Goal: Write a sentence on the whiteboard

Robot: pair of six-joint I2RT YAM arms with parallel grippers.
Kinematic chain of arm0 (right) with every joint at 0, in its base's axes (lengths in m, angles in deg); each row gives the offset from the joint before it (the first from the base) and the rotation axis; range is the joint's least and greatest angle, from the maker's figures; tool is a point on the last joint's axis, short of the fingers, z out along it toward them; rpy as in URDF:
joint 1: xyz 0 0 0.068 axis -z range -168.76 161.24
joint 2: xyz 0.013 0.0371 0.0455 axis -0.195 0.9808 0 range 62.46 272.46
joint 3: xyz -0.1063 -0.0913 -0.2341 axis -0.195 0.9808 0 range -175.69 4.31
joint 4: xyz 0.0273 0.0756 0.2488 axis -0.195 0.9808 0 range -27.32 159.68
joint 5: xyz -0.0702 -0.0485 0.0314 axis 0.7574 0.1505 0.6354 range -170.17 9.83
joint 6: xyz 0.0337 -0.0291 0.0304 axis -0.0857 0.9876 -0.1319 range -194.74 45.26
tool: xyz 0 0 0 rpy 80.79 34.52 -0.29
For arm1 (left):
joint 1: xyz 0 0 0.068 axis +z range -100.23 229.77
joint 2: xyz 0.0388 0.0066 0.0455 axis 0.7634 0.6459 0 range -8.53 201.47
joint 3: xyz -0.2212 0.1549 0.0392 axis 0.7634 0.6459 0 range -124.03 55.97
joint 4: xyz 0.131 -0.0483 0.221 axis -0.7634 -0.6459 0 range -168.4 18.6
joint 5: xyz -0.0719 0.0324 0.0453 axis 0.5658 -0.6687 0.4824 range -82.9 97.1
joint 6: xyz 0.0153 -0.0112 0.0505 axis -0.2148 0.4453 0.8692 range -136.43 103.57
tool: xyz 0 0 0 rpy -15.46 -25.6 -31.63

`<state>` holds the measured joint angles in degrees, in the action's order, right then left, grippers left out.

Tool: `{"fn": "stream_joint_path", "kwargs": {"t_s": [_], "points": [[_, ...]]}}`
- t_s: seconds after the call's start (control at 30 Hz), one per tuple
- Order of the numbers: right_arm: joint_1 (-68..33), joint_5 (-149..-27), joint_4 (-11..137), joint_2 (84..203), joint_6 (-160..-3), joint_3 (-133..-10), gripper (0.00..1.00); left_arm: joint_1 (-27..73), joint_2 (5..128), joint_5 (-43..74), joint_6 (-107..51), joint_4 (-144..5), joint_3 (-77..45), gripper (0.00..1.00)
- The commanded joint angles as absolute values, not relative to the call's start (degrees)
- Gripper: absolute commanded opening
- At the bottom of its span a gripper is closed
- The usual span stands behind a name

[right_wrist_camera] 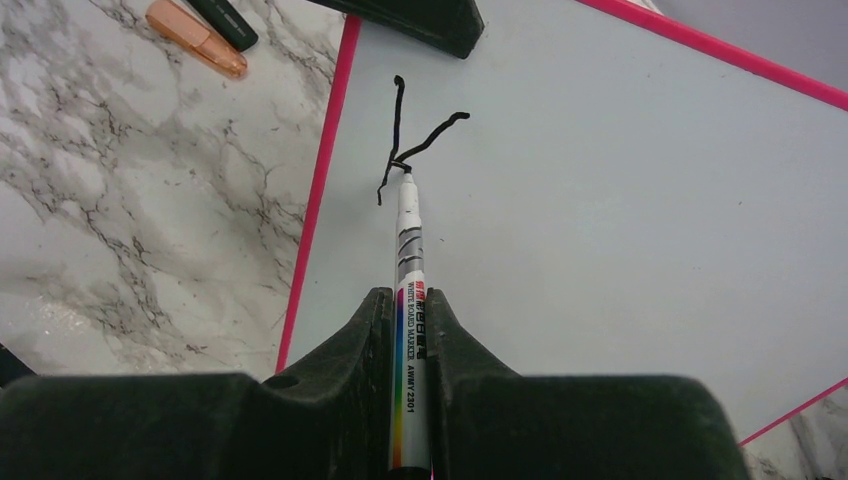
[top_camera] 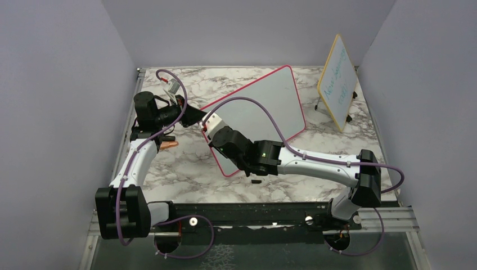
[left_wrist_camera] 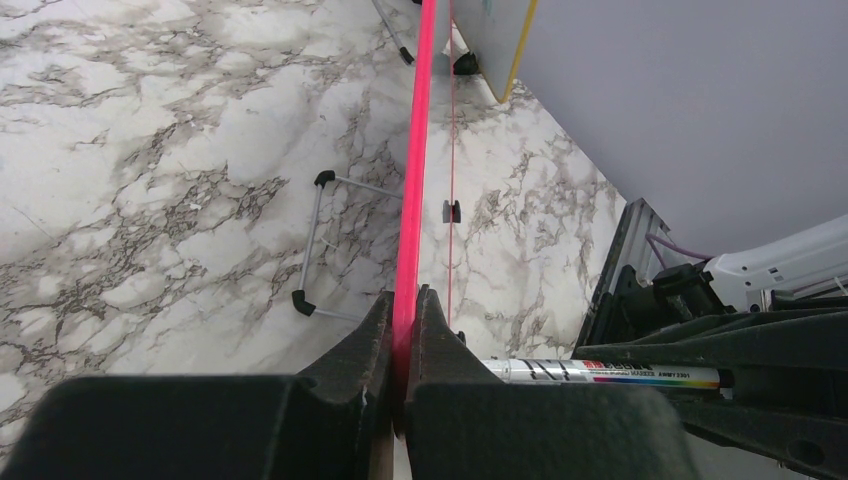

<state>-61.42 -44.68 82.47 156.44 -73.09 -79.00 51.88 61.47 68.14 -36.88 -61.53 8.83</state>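
The whiteboard [top_camera: 264, 107] with the pink-red frame stands tilted on the marble table. My left gripper [top_camera: 194, 114] is shut on its left edge; in the left wrist view the pink frame [left_wrist_camera: 412, 180] runs between the closed fingers [left_wrist_camera: 360, 350]. My right gripper [right_wrist_camera: 410, 300] is shut on a silver whiteboard marker [right_wrist_camera: 408, 290], also seen in the left wrist view [left_wrist_camera: 600, 373]. Its tip touches the board [right_wrist_camera: 600, 200] at black strokes [right_wrist_camera: 400, 140] near the top left corner, a vertical line and a slanted one. The rest of the sentence does not show.
A smaller yellow-framed board [top_camera: 337, 81] with teal writing stands at the back right. An orange cap [right_wrist_camera: 195, 38] and a black object [right_wrist_camera: 222, 20] lie on the table left of the board. The board's wire foot [left_wrist_camera: 320, 245] rests on the marble. A small black piece [top_camera: 256, 181] lies near the front.
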Motion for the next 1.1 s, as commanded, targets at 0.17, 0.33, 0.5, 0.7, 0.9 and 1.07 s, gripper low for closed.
{"fn": "stream_joint_path", "kwargs": {"t_s": [0.17,0.33,0.5,0.7,0.9,1.07], "points": [[-61.0,-41.1,85.0,157.2,-74.6,-77.5,0.01,51.1,62.8,66.6,-32.3,-64.4,8.8,0.00],[-60.9,-41.2,86.2,157.2,-76.3,-77.0,0.01,51.1,62.8,66.6,-32.3,-64.4,8.8,0.00],[-60.9,-41.1,86.7,157.0,-77.0,-76.6,0.00,51.1,62.7,66.5,-32.3,-64.4,8.8,0.00],[-60.9,-40.9,87.4,156.6,-77.6,-76.0,0.00,51.1,62.7,66.5,-32.3,-64.4,8.9,0.00],[-60.9,-40.6,87.5,156.2,-77.8,-75.6,0.00,51.1,62.7,66.4,-32.3,-64.3,8.8,0.00],[-60.9,-40.7,86.3,155.6,-77.7,-75.2,0.00,51.1,62.7,66.5,-32.3,-64.4,8.9,0.00]]}}
